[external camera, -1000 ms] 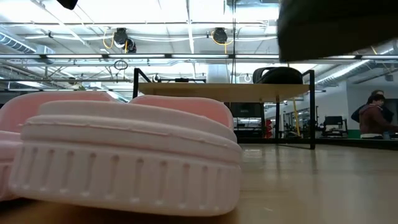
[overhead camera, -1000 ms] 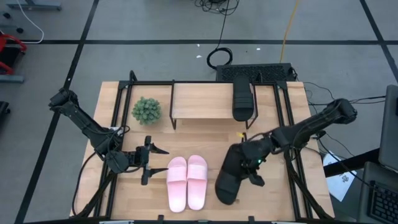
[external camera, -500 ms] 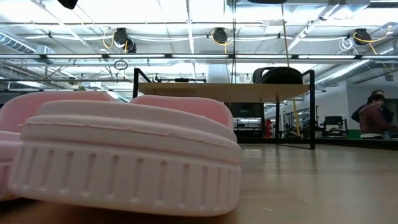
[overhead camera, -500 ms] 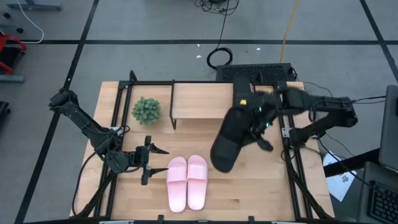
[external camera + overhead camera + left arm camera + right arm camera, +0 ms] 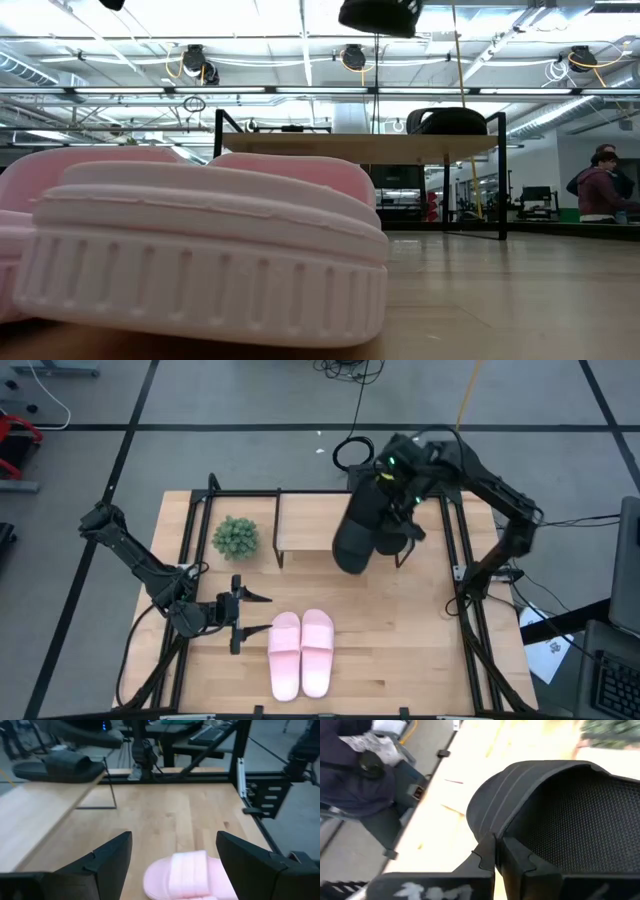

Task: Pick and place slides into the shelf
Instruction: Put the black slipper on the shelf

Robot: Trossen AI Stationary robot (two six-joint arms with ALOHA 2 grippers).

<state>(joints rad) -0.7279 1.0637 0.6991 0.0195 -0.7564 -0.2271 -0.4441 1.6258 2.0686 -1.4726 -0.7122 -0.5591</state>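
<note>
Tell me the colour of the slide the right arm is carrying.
Black. The carried slide shows best in the high view, above the shelf.

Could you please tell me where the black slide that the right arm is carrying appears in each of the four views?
High view: carried black slide, above the shelf.
Low view: its dark end at the top edge.
Left wrist view: blurred dark shape at the top left, above the shelved black slide.
Right wrist view: strap, pinched by the right gripper.
Shared landmark: the shelf.

pink pair (image 5: 302, 652) flat on table | black slide (image 5: 358, 531) lifted over shelf (image 5: 318, 521)
</note>
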